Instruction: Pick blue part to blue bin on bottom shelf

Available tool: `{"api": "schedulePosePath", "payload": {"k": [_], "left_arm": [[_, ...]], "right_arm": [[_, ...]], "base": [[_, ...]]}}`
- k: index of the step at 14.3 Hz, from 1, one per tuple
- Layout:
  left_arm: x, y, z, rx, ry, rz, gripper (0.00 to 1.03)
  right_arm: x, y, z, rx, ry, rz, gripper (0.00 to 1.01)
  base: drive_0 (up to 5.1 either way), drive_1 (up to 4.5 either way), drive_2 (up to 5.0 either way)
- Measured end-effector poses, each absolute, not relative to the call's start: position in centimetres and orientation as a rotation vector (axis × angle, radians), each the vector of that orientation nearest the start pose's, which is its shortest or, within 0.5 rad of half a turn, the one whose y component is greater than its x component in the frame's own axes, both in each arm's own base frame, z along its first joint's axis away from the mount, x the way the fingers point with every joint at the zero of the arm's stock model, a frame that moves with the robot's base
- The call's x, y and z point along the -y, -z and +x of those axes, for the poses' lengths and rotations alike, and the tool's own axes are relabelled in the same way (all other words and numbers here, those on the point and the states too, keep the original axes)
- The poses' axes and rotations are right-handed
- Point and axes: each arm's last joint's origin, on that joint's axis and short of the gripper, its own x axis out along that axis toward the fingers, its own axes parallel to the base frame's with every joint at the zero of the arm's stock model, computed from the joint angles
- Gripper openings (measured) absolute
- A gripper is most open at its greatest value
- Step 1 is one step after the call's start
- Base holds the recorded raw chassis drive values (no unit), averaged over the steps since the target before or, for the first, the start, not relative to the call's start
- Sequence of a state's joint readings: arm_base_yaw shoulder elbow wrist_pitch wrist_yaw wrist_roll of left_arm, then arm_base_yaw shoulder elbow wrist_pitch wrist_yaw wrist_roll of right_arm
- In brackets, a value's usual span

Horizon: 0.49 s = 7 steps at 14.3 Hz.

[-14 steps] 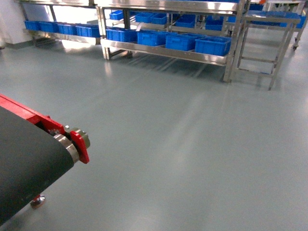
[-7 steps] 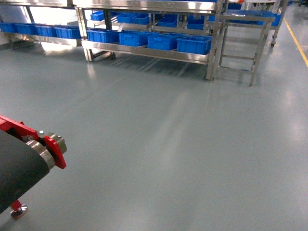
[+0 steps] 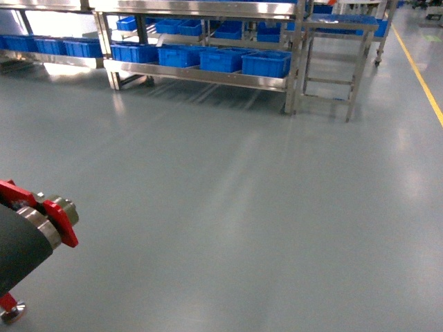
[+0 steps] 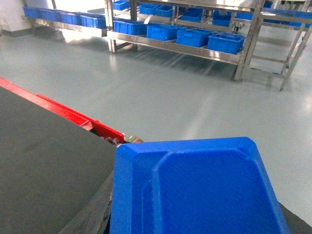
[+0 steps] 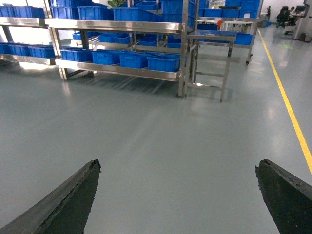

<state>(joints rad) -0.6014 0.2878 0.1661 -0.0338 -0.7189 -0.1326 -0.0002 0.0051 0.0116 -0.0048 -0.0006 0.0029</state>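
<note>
While the head view shows floor, a rack of blue bins and a conveyor end, the left gripper's state is unclear behind the blue part (image 4: 200, 190); the right gripper (image 5: 178, 195) gapes.

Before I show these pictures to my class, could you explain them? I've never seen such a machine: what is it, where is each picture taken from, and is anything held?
It is a wheeled robot with two arms, each ending in a gripper. The head picture looks forward across the floor to a steel rack. Blue bins stand on its bottom shelf, and a black conveyor belt ends at the lower left. The left wrist picture is largely filled by the blue part. The left gripper is hidden, so a hold is likely but unseen. The right wrist picture shows the right gripper open and empty.
</note>
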Motion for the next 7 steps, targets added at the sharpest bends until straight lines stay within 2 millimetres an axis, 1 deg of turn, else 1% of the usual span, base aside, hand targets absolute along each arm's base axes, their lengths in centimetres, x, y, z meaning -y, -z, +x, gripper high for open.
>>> {"api": "schedulePosePath", "payload": {"k": [7], "left_arm": [[4.41, -19.44, 9.8, -0.115, -0.125, -0.037, 0.44]], "right_arm": [[0.0, -16.66, 9.73, 0.002, 0.0, 0.003, 0.98]], "base": [[-1.6, -1.65, -1.6]]}}
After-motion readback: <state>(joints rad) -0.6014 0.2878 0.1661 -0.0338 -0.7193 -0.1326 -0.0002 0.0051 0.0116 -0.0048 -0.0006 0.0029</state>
